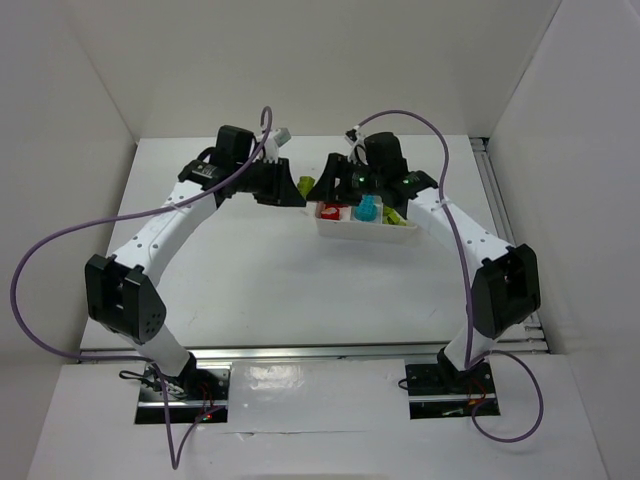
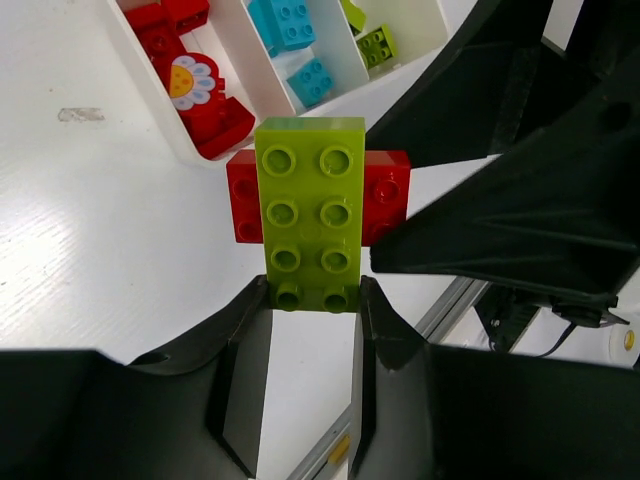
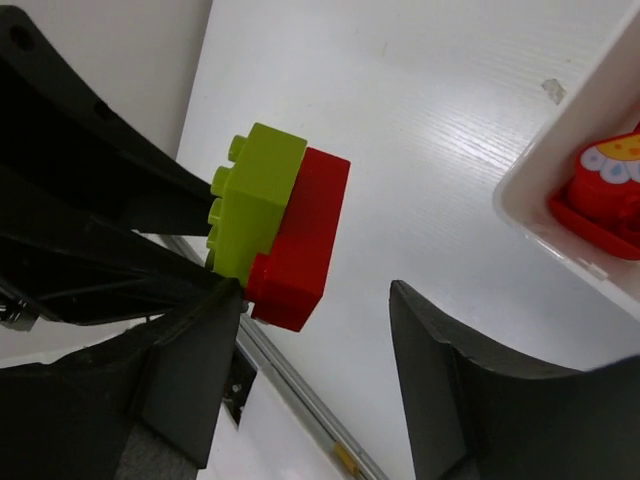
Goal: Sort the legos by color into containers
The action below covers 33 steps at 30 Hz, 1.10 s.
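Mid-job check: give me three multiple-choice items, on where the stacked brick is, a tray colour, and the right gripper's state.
1. Where is the green brick stacked on the red brick?
A) in the red compartment
B) in the left gripper, beside the tray
C) in the green compartment

2. Middle compartment colour?
A) red
B) green
C) blue

3. The right gripper is:
A) open
B) shut on a blue brick
C) shut on a cable

Answers: 1 B, its fingers clamp the green brick's end; 2 C, blue bricks lie there; 3 A, a wide gap between its fingers.
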Each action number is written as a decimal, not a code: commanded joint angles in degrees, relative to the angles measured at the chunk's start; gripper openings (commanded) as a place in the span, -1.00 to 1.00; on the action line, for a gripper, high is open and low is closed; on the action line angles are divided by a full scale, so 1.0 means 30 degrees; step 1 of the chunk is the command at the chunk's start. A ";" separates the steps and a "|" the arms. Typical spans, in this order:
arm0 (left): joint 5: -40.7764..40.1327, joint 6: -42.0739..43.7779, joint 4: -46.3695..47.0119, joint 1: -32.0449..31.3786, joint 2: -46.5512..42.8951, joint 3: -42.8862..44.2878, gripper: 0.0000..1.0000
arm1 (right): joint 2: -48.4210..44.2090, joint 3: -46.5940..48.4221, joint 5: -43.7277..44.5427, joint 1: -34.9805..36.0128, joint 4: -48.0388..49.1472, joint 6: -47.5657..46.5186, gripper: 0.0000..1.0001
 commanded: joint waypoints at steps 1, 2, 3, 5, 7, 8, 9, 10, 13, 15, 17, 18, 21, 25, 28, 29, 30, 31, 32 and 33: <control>0.0071 -0.0351 0.0854 -0.0150 -0.0901 0.0094 -1.00 | -0.0271 0.0544 0.0995 0.0073 0.0410 0.0206 0.32; 0.0071 -0.0351 0.0854 -0.0150 -0.0901 0.0094 -1.00 | -0.0271 0.0543 0.0995 0.0073 0.0671 0.0380 0.22; 0.0071 -0.0351 0.0854 -0.0150 -0.0901 0.0094 -1.00 | -0.0271 0.0369 0.0995 0.0073 0.0674 0.0382 0.18; 0.0274 -0.0351 0.0854 -0.0150 -0.0901 0.0094 -1.00 | -0.0271 0.0135 0.0995 0.0073 0.1287 0.0617 0.16; 0.0481 -0.0175 0.0854 -0.0150 -0.0901 0.0094 -1.00 | -0.0271 0.0133 0.0819 0.0073 0.1784 0.0966 0.13; 0.0481 -0.0175 0.0854 -0.0150 -0.0901 0.0094 -1.00 | -0.0271 -0.0070 0.0616 0.0073 0.1961 0.0968 0.09; 0.0481 -0.0175 0.0854 -0.0150 -0.0901 0.0094 -1.00 | -0.0271 -0.0072 0.0614 0.0073 0.1963 0.0968 -0.04; 0.0481 -0.0175 0.0854 -0.0150 -0.0901 0.0094 -1.00 | -0.0271 -0.0073 0.0614 0.0073 0.1963 0.1142 -0.17; 0.0278 0.0000 0.0854 -0.0150 -0.0901 -0.0111 -1.00 | -0.0535 -0.0334 0.1256 0.0073 0.2342 0.1144 -0.68; 0.0276 0.0000 0.0854 -0.0150 -0.0901 -0.0314 -1.00 | -0.0828 -0.0832 0.2105 0.0073 0.2344 0.1144 -0.84; 0.0450 0.0000 0.0854 0.0432 -0.1077 -0.0519 -1.00 | -0.1324 -0.1533 0.2313 -0.0217 0.2344 0.1144 -0.95; 0.0452 0.0000 0.0854 0.0726 -0.1077 -0.0521 -1.00 | -0.1326 -0.1740 0.2661 -0.0394 0.2344 0.1144 -0.95; 0.0452 0.0000 0.1060 0.1341 -0.1077 -0.0521 -1.00 | -0.1326 -0.2180 0.3368 -0.0806 0.1817 0.0707 -0.98; 0.0628 -0.0378 0.1060 0.1898 -0.0901 -0.0521 -1.00 | -0.0831 -0.1715 0.4537 -0.0806 0.1816 0.0326 -0.98; 0.0425 -0.0584 0.1060 0.2076 -0.1077 -0.0521 -1.00 | 0.0834 -0.0370 0.5709 -0.0806 0.1318 -0.0230 -0.98; 0.0423 -0.0586 0.1060 0.2076 -0.1077 -0.0521 -1.00 | 0.1335 0.0592 0.6552 -0.0806 0.0709 -0.0436 -0.98; 0.0220 -0.0789 0.1060 0.2076 -0.1077 -0.0521 -1.00 | 0.1833 0.1152 0.6909 -0.0806 0.0413 -0.0438 -0.98; 0.0218 -0.0791 0.1060 0.2076 -0.1077 -0.0521 -1.00 | 0.2824 0.1622 0.7261 -0.0806 0.0207 -0.0438 -0.98; -0.0014 -0.1023 0.1060 0.2076 -0.1077 -0.0521 -1.00 | 0.3327 0.2555 0.7699 -0.0806 -0.0114 -0.0438 -0.96; -0.0017 -0.1025 0.1060 0.2076 -0.1077 -0.0521 -1.00 | 0.3738 0.2854 0.8197 -0.0806 -0.0291 -0.0641 -0.95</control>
